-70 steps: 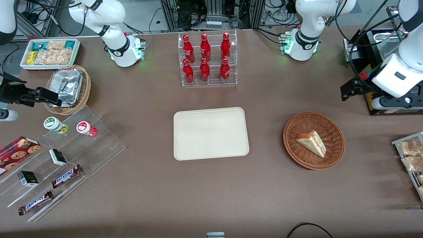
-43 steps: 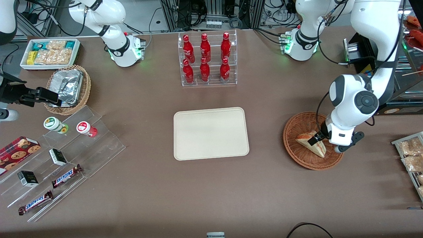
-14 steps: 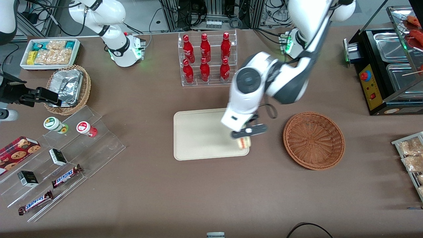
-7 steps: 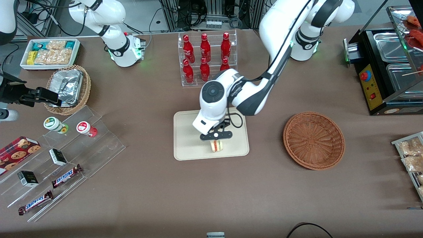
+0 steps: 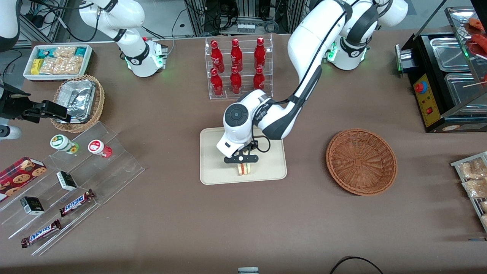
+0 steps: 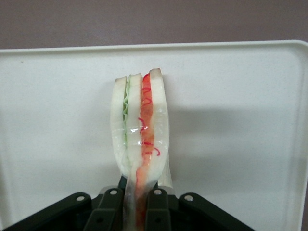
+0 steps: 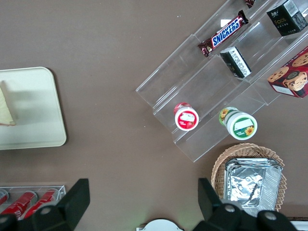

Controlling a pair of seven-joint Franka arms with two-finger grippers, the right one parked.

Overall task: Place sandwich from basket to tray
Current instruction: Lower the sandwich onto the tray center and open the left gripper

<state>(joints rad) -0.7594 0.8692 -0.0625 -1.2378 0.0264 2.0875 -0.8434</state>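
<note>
- The gripper [image 6: 136, 202] has its two fingers [image 6: 109, 208] drawn close together, pinching the sandwich [image 6: 140, 144] between them with only the sandwich's thickness left as a gap.
- The sandwich stands on edge out from the fingertips, bread slices to either side and the red and green filling running down the middle; a clear wrap shines on it.
- Under the fingers and the sandwich lies the tray [image 6: 240, 120]; whether the sandwich touches the tray surface cannot be told.
- From the front, the gripper [image 5: 242, 159] sits over the tray [image 5: 213, 173] near its middle, with the sandwich [image 5: 243, 169] showing just below the fingers.
- The basket [image 5: 361, 161] is well apart from the fingers, toward the working arm's end of the table; only the front view shows it.
- The filling layers and the grip itself are plain only from the left wrist.
- The right wrist view catches just a corner of the sandwich [image 7: 6, 111] on the tray [image 7: 36, 130].
</note>
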